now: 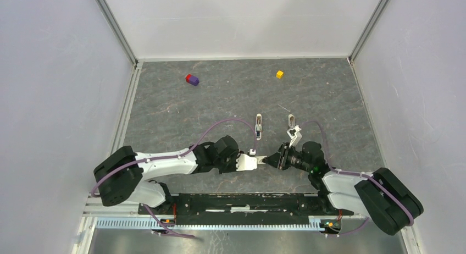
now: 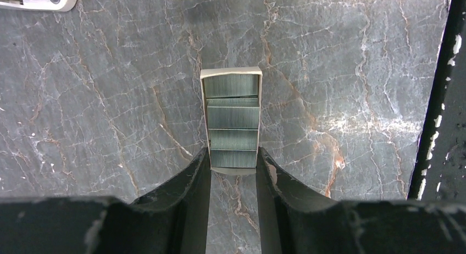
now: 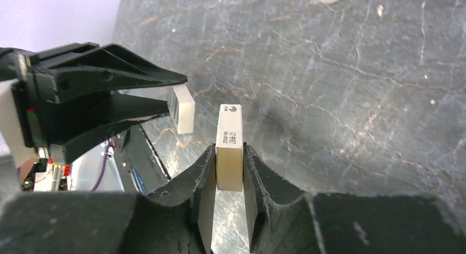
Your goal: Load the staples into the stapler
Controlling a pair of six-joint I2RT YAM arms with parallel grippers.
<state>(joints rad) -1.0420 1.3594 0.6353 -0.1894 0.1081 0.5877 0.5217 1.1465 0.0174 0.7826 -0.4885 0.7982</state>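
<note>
Staples [image 2: 233,119], grey metal strips in an open cream card tray [image 2: 231,71], are pinched by the left end effector [image 2: 233,161] at the tray's sides. They look light and prone to crumbling, so grip the tray. Beyond the tray lies the white plastic mini stapler [image 2: 60,4]. Right of the tray, the right end effector [image 3: 229,169] pinches a cream cardboard sleeve [image 3: 229,138].

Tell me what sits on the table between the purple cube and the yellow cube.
Nothing: in the top view, the stretch of table between the purple cube and the yellow cube is bare grey stone.
</note>
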